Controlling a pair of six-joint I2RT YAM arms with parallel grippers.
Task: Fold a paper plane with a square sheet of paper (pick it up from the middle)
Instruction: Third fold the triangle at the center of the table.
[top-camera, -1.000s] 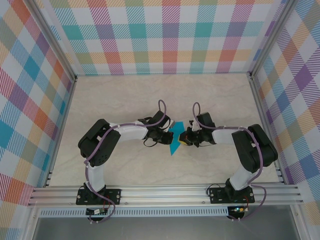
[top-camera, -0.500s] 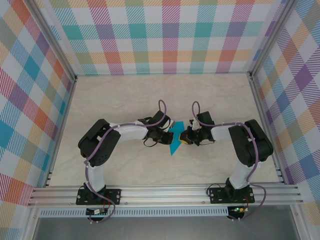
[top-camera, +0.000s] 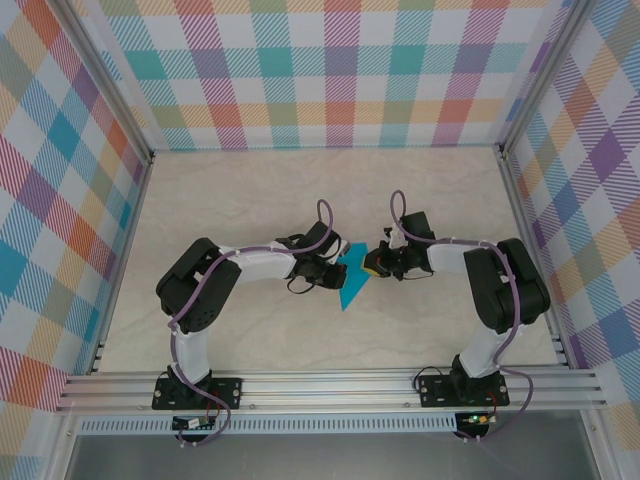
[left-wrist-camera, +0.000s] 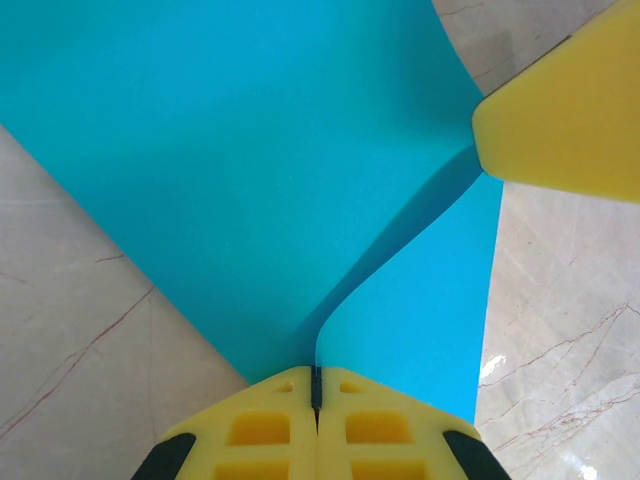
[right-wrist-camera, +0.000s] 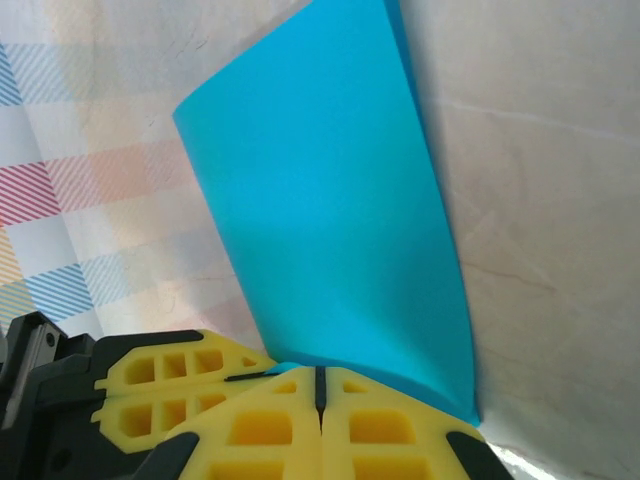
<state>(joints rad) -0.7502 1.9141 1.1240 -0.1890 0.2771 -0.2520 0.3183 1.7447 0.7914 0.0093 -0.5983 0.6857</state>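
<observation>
The square sheet of paper (top-camera: 350, 287) is teal-blue and folded to a point aimed at the near left, in the middle of the table. My left gripper (top-camera: 337, 272) is at its left side, shut on the paper. In the left wrist view a raised fold of the paper (left-wrist-camera: 250, 150) runs straight into the closed left gripper (left-wrist-camera: 316, 378). My right gripper (top-camera: 374, 265) is shut on the paper's right corner. Its yellow finger (left-wrist-camera: 565, 110) sits where the raised edge ends. In the right wrist view the paper (right-wrist-camera: 320, 200) rises curved from the right gripper (right-wrist-camera: 320, 380).
The pale marble table (top-camera: 250, 200) is walled by plaid panels (top-camera: 330, 80) at the back and on both sides. An aluminium rail (top-camera: 330, 390) carries both arm bases along the near edge. The left gripper's yellow fingers (right-wrist-camera: 160, 385) lie close beside my right gripper.
My right gripper has drawn slightly away from me, its arm shifting with it. The left gripper and the paper's point have stayed put.
</observation>
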